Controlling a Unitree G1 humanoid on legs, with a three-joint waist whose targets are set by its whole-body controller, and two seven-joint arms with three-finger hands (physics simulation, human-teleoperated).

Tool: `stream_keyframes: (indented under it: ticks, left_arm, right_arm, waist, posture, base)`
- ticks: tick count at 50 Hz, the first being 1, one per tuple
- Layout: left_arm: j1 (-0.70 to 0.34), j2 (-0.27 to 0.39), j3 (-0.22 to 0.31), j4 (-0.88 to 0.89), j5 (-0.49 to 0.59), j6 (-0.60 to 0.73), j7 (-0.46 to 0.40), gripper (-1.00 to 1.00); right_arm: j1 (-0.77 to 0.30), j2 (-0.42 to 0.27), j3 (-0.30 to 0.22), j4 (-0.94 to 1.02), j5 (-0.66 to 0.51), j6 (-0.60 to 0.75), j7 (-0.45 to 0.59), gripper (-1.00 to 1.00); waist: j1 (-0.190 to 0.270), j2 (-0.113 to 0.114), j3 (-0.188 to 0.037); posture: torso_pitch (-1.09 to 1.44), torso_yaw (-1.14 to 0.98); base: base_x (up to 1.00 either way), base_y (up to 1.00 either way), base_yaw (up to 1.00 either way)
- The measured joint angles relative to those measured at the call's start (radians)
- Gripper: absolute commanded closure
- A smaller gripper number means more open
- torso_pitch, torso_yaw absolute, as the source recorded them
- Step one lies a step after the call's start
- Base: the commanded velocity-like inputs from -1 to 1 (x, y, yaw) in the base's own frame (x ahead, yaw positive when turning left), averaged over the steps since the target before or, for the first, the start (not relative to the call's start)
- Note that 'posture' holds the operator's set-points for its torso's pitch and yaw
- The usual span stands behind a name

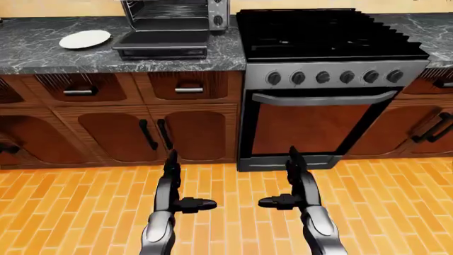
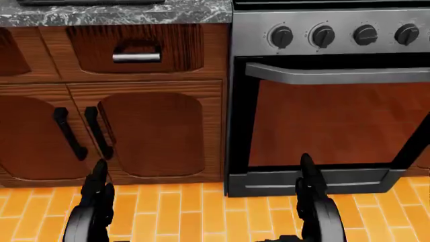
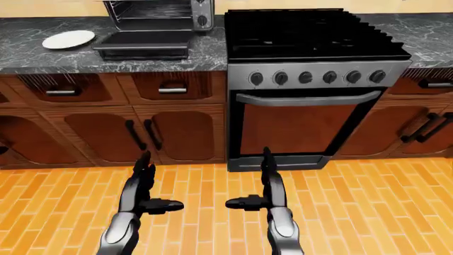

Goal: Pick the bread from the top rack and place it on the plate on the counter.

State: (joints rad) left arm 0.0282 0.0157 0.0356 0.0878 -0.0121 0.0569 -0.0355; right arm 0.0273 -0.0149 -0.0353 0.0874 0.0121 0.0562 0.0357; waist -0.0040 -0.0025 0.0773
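Note:
The white plate [image 1: 85,39] lies on the dark marble counter [image 1: 28,53] at the top left of the left-eye view. To its right stands a toaster oven [image 1: 170,13] with its door [image 1: 161,43] folded down; wire racks show inside, cut off by the view's top edge. No bread shows. My left hand [image 1: 187,180] and right hand [image 1: 280,178] hang low over the floor, far below the counter. Both are open with fingers straight up, thumbs pointing inward and nothing held.
A black gas stove [image 1: 325,32] with a row of knobs and an oven door handle [image 1: 322,98] fills the right. Wooden drawers and cabinet doors [image 1: 142,133] run under the counter. Orange brick floor [image 1: 227,223] lies between me and the cabinets.

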Motion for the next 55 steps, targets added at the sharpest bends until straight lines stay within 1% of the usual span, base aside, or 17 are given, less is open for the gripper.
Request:
stream_keyframes:
  ticks: [3, 5, 8, 13, 20, 22, 25, 29, 31, 33, 34, 37, 41, 46, 48, 51, 55]
  left_arm:
    - [-0.023, 0.010, 0.002, -0.153, -0.003, 0.055, -0.004, -1.00]
    - [-0.049, 0.014, 0.002, -0.243, 0.004, 0.111, -0.005, -1.00]
    - [-0.112, 0.028, -0.006, -0.357, 0.027, 0.251, -0.018, -1.00]
    - [-0.300, 0.063, 0.023, -0.534, 0.044, 0.515, -0.039, -1.00]
    - [-0.466, 0.114, 0.053, -0.610, 0.042, 0.708, -0.063, -1.00]
    - [-0.494, 0.127, 0.054, -0.621, 0.038, 0.753, -0.070, -1.00]
    - [-0.527, 0.148, 0.071, -0.650, 0.034, 0.783, -0.078, -1.00]
    - [-0.563, 0.173, 0.099, -0.686, 0.029, 0.816, -0.071, -1.00]
    - [-0.575, 0.183, 0.101, -0.693, 0.025, 0.832, -0.070, -1.00]
    - [-0.585, 0.193, 0.105, -0.699, 0.018, 0.850, -0.070, -1.00]
    - [-0.583, 0.202, 0.112, -0.701, 0.015, 0.859, -0.070, -1.00]
    - [-0.566, 0.210, 0.140, -0.703, 0.014, 0.887, -0.059, -1.00]
    - [-0.580, 0.224, 0.156, -0.721, 0.004, 0.889, -0.042, -1.00]
    - [-0.594, 0.244, 0.172, -0.753, -0.011, 0.905, -0.025, -1.00]
    - [-0.580, 0.246, 0.161, -0.765, -0.021, 0.926, -0.026, -1.00]
    - [-0.585, 0.260, 0.162, -0.782, -0.036, 0.957, -0.031, -1.00]
    - [-0.618, 0.284, 0.185, -0.823, -0.035, 0.971, -0.028, -1.00]
  right_arm:
    - [0.010, -0.009, -0.005, -0.203, 0.007, 0.067, 0.002, -1.00]
    - [-0.013, -0.014, -0.012, -0.312, 0.007, 0.128, 0.004, -1.00]
    - [-0.072, -0.034, -0.028, -0.442, -0.001, 0.261, 0.012, -1.00]
    - [-0.191, -0.077, -0.063, -0.633, -0.012, 0.498, 0.034, -1.00]
    - [-0.421, -0.190, -0.190, -0.834, 0.002, 0.813, 0.059, -1.00]
    - [-0.457, -0.218, -0.226, -0.876, 0.026, 0.880, 0.059, -1.00]
    - [-0.498, -0.264, -0.262, -0.923, 0.063, 0.947, 0.056, -1.00]
    - [-0.534, -0.300, -0.284, -0.928, 0.101, 0.971, 0.040, -1.00]
    - [-0.538, -0.308, -0.282, -0.913, 0.114, 0.978, 0.030, -1.00]
    - [-0.558, -0.315, -0.277, -0.896, 0.128, 0.993, 0.020, -1.00]
    - [-0.565, -0.309, -0.268, -0.891, 0.135, 0.997, 0.014, -1.00]
    - [-0.569, -0.307, -0.231, -0.868, 0.158, 1.007, 0.007, -1.00]
    - [-0.577, -0.320, -0.250, -0.883, 0.175, 1.006, -0.002, -1.00]
    - [-0.623, -0.348, -0.268, -0.907, 0.191, 1.010, -0.022, -1.00]
    - [-0.614, -0.352, -0.277, -0.904, 0.201, 1.030, -0.025, -1.00]
    - [-0.625, -0.376, -0.275, -0.898, 0.211, 1.066, -0.028, -1.00]
    - [-0.666, -0.405, -0.292, -0.938, 0.225, 1.074, -0.018, -1.00]
  waist:
    - [0.004, -0.003, -0.048]
    - [0.006, -0.012, -0.031]
    - [0.008, -0.011, -0.053]
    - [0.010, -0.008, -0.064]
    - [0.004, 0.002, -0.068]
    - [-0.005, -0.022, -0.048]
    - [-0.016, -0.039, -0.057]
    - [-0.039, 0.004, -0.045]
    - [-0.048, 0.036, -0.040]
    - [-0.047, 0.086, -0.044]
    - [-0.033, 0.088, -0.041]
    - [-0.008, 0.078, -0.028]
    - [0.014, 0.022, -0.028]
    - [0.014, -0.023, -0.019]
    - [0.007, -0.027, 0.005]
    - [-0.008, -0.032, -0.026]
    - [-0.029, 0.013, -0.024]
  posture:
    - [0.00, 0.00]
    - [0.00, 0.00]
    - [0.00, 0.00]
    - [0.00, 0.00]
    - [0.00, 0.00]
    - [0.00, 0.00]
    - [0.00, 0.00]
    - [0.00, 0.00]
    - [0.00, 0.00]
    - [0.00, 0.00]
    - [0.00, 0.00]
    - [0.00, 0.00]
    - [0.00, 0.00]
    - [0.00, 0.00]
    - [0.00, 0.00]
    - [0.00, 0.00]
    - [0.00, 0.00]
  base:
    - [0.00, 0.00, 0.00]
    - [0.00, 0.00, 0.00]
    - [0.00, 0.00, 0.00]
    - [0.00, 0.00, 0.00]
    - [0.09, 0.17, 0.00]
    - [0.41, 0.65, 0.00]
    - [0.41, 0.64, 0.00]
    - [0.42, 0.64, 0.00]
    - [0.43, 0.64, 0.00]
    - [0.42, 0.64, 0.00]
    - [0.42, 0.63, 0.00]
    - [0.43, 0.63, 0.00]
    - [0.42, 0.63, 0.00]
    - [0.43, 0.63, 0.00]
    - [0.43, 0.51, 0.00]
    - [0.43, 0.37, 0.00]
    - [0.43, 0.39, 0.00]
